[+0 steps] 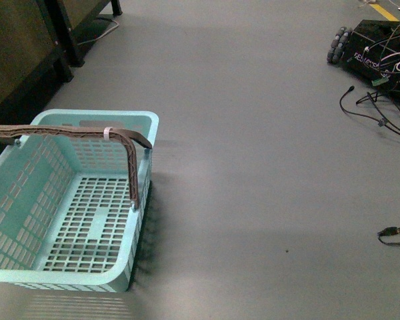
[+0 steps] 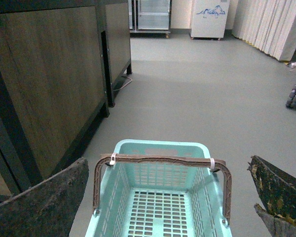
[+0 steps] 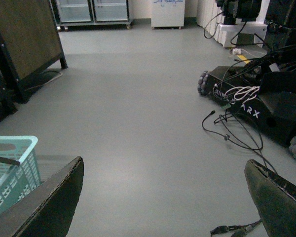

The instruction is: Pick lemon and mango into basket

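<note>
The light turquoise basket (image 1: pixel 73 200) stands on the grey floor at the left of the front view, with nothing in it and its brown handles (image 1: pixel 87 133) raised together over its far end. From the left wrist I see the basket (image 2: pixel 160 197) right below my open left gripper (image 2: pixel 170 197), whose dark fingers (image 2: pixel 44 197) frame it. My open right gripper (image 3: pixel 163 202) hangs over bare floor, with a corner of the basket (image 3: pixel 15 163) beside it. The lemon and the mango are out of view. Neither arm shows in the front view.
A dark wooden cabinet on black legs (image 1: pixel 27 53) stands behind and left of the basket. A black wheeled robot base (image 1: pixel 380 47) with trailing cables (image 1: pixel 380 113) sits at the far right. A small cable end (image 1: pixel 397 235) lies on the floor at right.
</note>
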Available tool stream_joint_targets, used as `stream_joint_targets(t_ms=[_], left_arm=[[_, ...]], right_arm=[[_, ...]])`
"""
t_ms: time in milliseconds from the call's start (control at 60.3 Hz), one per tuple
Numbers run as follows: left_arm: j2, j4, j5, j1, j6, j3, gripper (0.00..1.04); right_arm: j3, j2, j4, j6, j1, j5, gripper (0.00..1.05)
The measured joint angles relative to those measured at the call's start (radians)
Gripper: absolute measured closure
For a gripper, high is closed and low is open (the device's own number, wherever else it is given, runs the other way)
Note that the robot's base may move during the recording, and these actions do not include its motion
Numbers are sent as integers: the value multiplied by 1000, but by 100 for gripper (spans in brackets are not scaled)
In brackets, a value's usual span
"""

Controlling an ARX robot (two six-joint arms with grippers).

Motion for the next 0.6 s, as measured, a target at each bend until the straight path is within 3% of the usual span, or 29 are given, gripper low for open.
stream_joint_targets(t_ms=[597], left_arm=[[0,0,0,0,0,0,7]], right_arm=[[0,0,0,0,0,0,9]])
